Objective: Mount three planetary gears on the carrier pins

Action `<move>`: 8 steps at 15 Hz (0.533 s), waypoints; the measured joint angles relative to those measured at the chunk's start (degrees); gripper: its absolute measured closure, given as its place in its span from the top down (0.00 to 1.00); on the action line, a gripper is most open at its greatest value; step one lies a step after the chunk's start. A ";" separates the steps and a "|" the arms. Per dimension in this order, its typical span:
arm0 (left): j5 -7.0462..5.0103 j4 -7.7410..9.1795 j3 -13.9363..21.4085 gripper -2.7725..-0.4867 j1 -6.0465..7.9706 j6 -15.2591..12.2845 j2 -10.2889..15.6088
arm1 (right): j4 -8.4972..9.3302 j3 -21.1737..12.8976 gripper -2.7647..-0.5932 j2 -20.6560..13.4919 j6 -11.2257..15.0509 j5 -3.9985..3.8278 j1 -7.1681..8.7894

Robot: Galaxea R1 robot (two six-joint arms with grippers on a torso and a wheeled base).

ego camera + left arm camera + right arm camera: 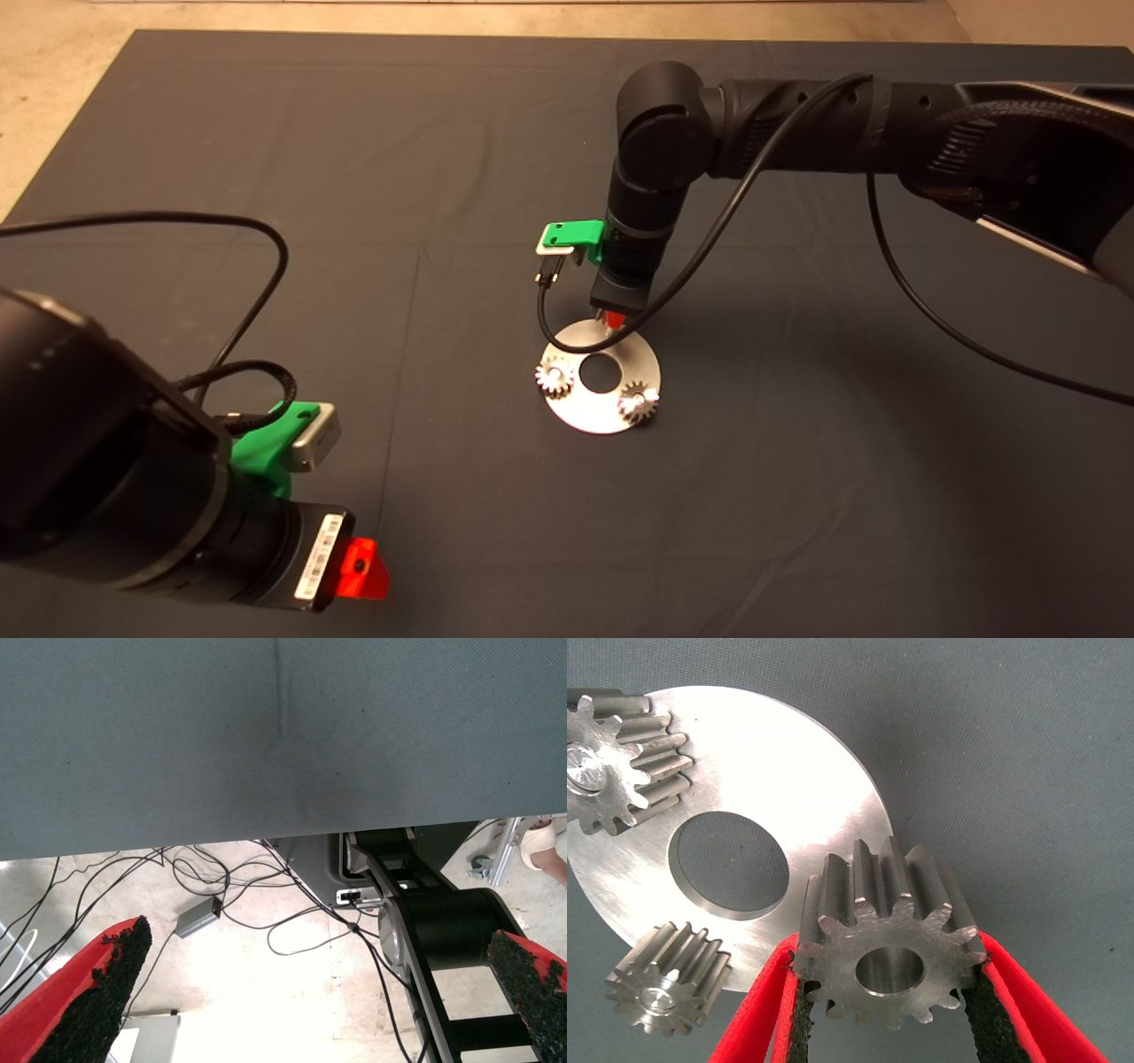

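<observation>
The round shiny carrier disc (611, 415) (771, 771) lies mid-mat. Two planetary gears (555, 378) (638, 401) sit on it, each over a carrier pin whose silvery tip shows in the gear's bore (585, 762) (660, 997). My right gripper (611, 317) (890, 997) hangs over the disc's far edge, shut on a third gear (890, 970) held by its toothed sides, its bore showing no pin. Any pin beneath it is hidden. My left gripper (359, 567) (310, 1001) waits at the lower left, open and holding nothing.
A black cable (709, 239) loops from the right arm down past the disc's far rim. The left wrist view shows the mat edge (266, 835), with floor cables (230, 895) and the robot's base (443, 930) beyond it.
</observation>
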State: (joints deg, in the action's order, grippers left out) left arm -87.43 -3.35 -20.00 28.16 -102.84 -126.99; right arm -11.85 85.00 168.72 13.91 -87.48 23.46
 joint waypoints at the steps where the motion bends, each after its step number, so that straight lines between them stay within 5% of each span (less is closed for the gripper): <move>1: 0.00 0.00 0.00 0.99 0.00 0.00 0.00 | -0.02 0.00 0.21 0.00 -0.20 0.00 0.02; 8: 0.00 0.00 0.00 0.99 0.00 0.00 0.00 | -0.19 -0.85 0.21 -0.02 -0.85 0.00 -0.03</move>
State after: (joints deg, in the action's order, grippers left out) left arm -87.43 -3.35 -20.00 28.16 -102.84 -126.99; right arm -12.04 84.15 168.69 13.06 -87.48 23.43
